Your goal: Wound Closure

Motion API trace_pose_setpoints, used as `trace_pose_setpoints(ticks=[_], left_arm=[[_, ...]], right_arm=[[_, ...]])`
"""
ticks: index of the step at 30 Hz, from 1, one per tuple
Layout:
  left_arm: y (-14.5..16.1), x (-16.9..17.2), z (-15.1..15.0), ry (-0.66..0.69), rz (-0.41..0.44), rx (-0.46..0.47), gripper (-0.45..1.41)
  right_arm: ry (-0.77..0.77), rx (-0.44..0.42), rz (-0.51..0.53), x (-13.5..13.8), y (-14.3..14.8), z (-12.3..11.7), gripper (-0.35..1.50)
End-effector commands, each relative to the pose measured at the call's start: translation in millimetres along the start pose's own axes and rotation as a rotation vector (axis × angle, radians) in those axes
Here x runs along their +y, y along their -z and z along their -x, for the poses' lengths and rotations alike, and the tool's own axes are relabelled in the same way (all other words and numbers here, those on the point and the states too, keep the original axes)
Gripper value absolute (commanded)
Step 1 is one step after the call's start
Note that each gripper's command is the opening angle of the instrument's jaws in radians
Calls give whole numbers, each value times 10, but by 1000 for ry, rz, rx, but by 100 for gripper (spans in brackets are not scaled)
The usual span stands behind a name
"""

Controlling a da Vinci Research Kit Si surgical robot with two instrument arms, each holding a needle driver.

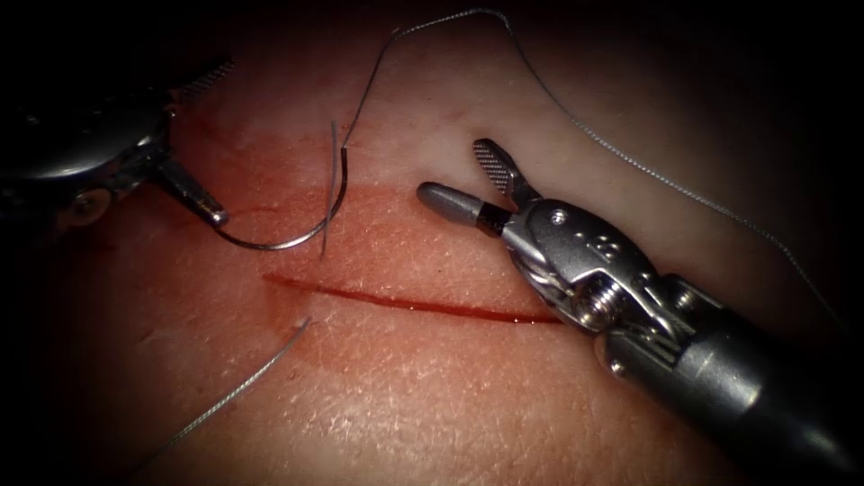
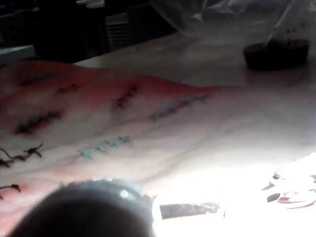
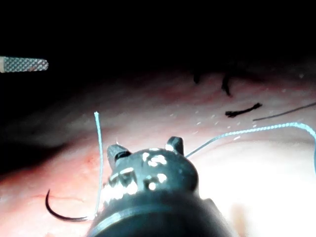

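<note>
The cut (image 1: 423,306) runs across the tissue (image 1: 432,405), dark red. The curved needle (image 1: 279,245) lies on the tissue beyond the cut's left end, not in the tissue. One end rests at the tip of my left tool's lower jaw. My left tool (image 1: 222,142) stands wide open, its toothed upper jaw raised. My right tool (image 1: 450,169), open and holding nothing, hovers beyond the cut's middle. Thread (image 1: 558,99) runs from the needle's upper end in a long loop to the right. In the right wrist view the needle (image 3: 61,215) lies beside a pale upright thread end (image 3: 97,148).
A second length of thread (image 1: 234,391) comes out of the tissue just below the cut's left end and trails off to the lower left. A short thread end (image 1: 329,189) stands across the needle's curve. Red fluid stains the tissue around the cut. Older stitched cuts (image 2: 103,146) mark the tissue.
</note>
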Motion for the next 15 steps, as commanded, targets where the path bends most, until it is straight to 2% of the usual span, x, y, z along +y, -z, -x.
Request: trace_pose_setpoints(ticks=[1, 4, 5, 7, 8, 9, 10, 12, 13, 15], left_arm=[[8, -7, 13, -1, 11, 25, 141], [41, -52, 4, 27, 20, 110, 141], [41, -52, 4, 27, 20, 110, 141], [54, -78, -6, 47, 25, 160, 138], [61, -105, -18, 105, 58, 231, 138], [62, -116, -23, 121, 62, 261, 136], [59, -139, -37, 153, 24, 343, 124], [44, -161, -53, 194, -33, 407, 116], [34, -166, -62, 214, -53, 413, 106], [28, -167, -68, 215, -57, 414, 104]], right_arm=[[2, 9, -3, -3, -7, -12, 113], [2, 9, -3, -3, -8, -12, 116], [2, 9, -3, -3, -8, -12, 116], [2, 9, -3, -3, -8, -12, 116], [-4, 9, -3, -3, -8, -12, 116], [-4, 9, -3, -3, -8, -12, 116], [-4, 9, -3, -3, -8, -12, 116], [-4, 9, -3, -3, -8, -12, 116], [-3, 9, -3, -3, -8, -12, 116], [-3, 9, -3, -3, -8, -11, 116]])
